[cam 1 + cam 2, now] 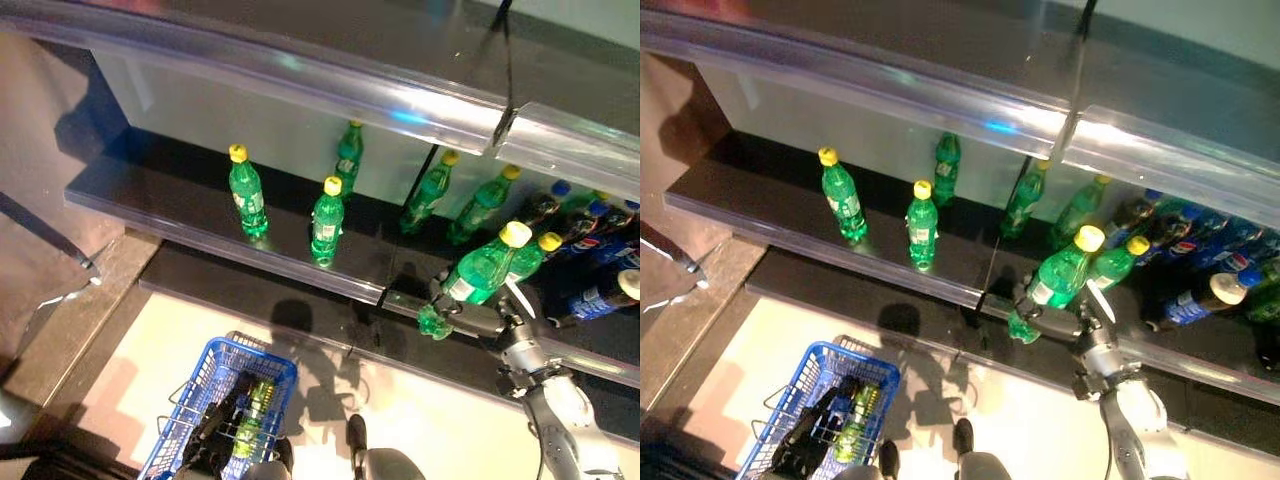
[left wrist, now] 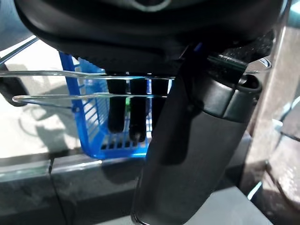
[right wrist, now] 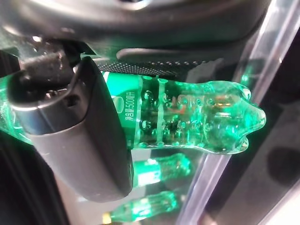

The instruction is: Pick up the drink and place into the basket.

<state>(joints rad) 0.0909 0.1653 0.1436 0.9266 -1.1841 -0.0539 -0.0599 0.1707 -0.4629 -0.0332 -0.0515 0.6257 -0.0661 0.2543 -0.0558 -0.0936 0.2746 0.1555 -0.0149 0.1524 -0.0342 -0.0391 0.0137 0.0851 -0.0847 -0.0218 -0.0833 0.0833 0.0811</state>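
My right hand (image 1: 490, 318) is shut on a green drink bottle (image 1: 480, 275) with a yellow cap. The bottle tilts, its base just past the shelf's front edge. In the right wrist view the thumb (image 3: 79, 140) lies across the bottle (image 3: 197, 117) and the fingers wrap behind it. Low on the left hangs the blue wire basket (image 1: 195, 385), with another green bottle (image 1: 250, 415) lying inside. My left hand (image 1: 215, 420) is curled round its wire handle (image 2: 70, 75); the basket's wall (image 2: 93, 122) shows past the fingers.
Green bottles (image 1: 247, 195) (image 1: 327, 220) stand on the dark shelf (image 1: 250, 255), with more (image 1: 430, 190) further back. Dark cola bottles (image 1: 590, 240) crowd the right end. An upper shelf rail (image 1: 300, 75) overhangs everything. Pale floor lies under the basket.
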